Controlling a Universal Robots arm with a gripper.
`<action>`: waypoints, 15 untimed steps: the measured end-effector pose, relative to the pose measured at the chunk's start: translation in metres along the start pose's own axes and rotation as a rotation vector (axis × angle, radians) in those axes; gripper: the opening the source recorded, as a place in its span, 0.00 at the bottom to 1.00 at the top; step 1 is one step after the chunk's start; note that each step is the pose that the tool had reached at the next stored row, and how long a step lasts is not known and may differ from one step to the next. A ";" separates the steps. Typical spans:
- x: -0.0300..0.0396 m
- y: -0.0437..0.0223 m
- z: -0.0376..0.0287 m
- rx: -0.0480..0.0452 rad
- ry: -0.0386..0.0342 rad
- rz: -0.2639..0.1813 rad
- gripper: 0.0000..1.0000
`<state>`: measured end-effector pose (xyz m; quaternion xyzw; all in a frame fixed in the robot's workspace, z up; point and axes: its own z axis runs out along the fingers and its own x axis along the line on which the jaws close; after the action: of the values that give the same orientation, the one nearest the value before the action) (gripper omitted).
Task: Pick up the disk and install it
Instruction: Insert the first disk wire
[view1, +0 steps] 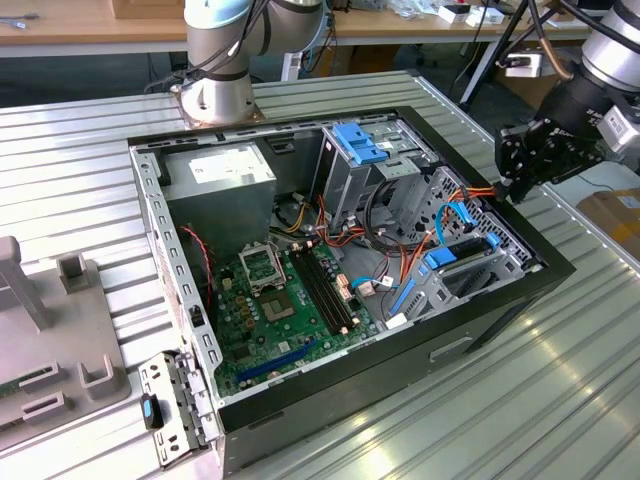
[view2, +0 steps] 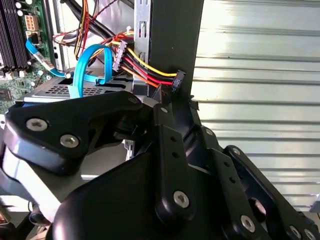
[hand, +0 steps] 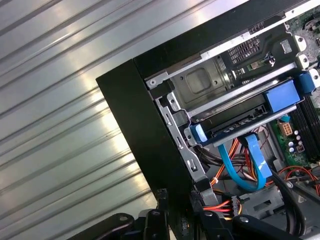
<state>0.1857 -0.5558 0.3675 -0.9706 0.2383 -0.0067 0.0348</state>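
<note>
The disk lies flat in a slot of the grey drive cage inside the open computer case. Blue rails run along its edges, and in the exterior view they show as blue tabs on the disk. A light blue data cable loops beside it. My black gripper hangs at the case's wall on the exterior view's right, just outside the cage. In both wrist views the gripper sits close to a black power connector on yellow, red and black wires.
A green motherboard covers the case floor, and a grey power-supply box stands at the back. A blue bracket tops the tall cage. Ribbed metal tabletop surrounds the case. Grey fixtures stand at the exterior view's left.
</note>
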 end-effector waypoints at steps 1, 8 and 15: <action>0.0000 0.0000 0.0000 0.0000 -0.0008 -0.011 0.29; -0.0017 -0.0023 0.0002 -0.0004 -0.0068 -0.096 0.29; -0.0019 -0.0029 0.0003 -0.0003 -0.0069 -0.096 0.29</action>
<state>0.1854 -0.5524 0.3674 -0.9809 0.1912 -0.0050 0.0350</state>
